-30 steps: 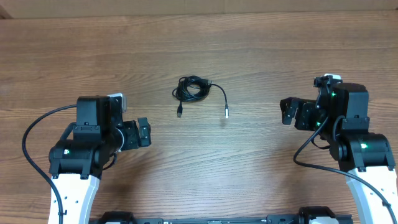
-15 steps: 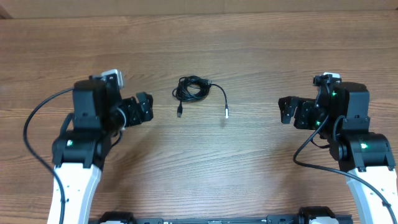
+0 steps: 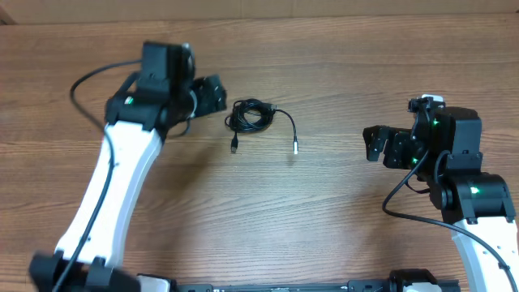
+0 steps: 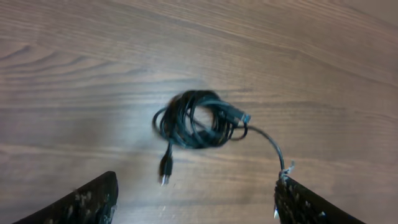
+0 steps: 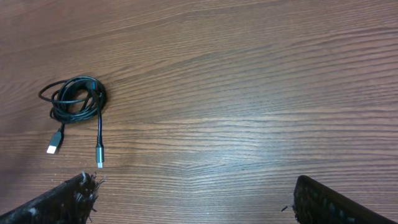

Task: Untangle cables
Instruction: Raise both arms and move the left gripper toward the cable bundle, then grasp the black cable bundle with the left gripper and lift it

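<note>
A thin black cable lies coiled in a small bundle on the wooden table. One plug end hangs toward the front and a silver-tipped end trails right. The bundle also shows in the left wrist view and in the right wrist view. My left gripper is open, just left of and slightly behind the bundle, not touching it. My right gripper is open and empty, well to the right of the cable.
The wooden table spreads around the cable. A light strip runs along the far edge. Thick black wires run along both white arms.
My left arm has swung away from the front left and reached up and right, bringing its gripper beside the cable bundle. The right arm and the cable have not moved.
</note>
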`<state>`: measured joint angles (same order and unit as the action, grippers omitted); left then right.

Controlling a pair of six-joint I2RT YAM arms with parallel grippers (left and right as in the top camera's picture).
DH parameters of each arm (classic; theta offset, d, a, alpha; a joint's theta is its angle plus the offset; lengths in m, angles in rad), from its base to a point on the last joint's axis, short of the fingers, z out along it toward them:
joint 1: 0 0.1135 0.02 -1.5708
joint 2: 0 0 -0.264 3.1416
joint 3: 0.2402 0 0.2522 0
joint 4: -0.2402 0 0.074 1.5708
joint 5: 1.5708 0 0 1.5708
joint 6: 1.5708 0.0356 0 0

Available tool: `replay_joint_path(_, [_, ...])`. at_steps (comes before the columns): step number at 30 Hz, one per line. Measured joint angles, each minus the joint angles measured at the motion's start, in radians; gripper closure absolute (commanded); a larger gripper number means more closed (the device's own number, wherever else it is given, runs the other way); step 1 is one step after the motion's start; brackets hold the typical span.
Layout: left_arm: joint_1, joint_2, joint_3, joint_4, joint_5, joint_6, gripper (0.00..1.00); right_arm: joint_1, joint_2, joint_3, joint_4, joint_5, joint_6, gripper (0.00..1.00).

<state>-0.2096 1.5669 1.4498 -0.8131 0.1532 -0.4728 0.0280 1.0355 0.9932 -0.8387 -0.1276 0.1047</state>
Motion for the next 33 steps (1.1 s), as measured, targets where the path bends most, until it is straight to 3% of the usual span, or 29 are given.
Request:
replay_joint_path(7, [-0.082,0.196,0.027,0.083,-0.092,-0.129,0.2,0.0,0.001,0.0,-0.003,0.0,0.0,0.0])
replay_joint_path(14, [-0.16,0.359,0.027,0.196,-0.121,-0.18,0.22,0.0,0.001,0.0,-0.004,0.0,0.0,0.0])
replay_joint_path(28, [-0.182,0.468,0.027,0.125,-0.235,-0.183,0.22,0.0,0.001,0.0,-0.011,0.0,0.0,0.0])
replay_joint_path(30, [-0.182,0.476,0.027,0.125,-0.241,-0.183,0.24,0.0,0.001,0.0,-0.012,0.0,0.0,0.0])
replay_joint_path(33, [-0.182,0.499,0.027,0.126,-0.244,-0.183,0.35,0.0,0.001,0.0,-0.011,0.0,0.0,0.0])
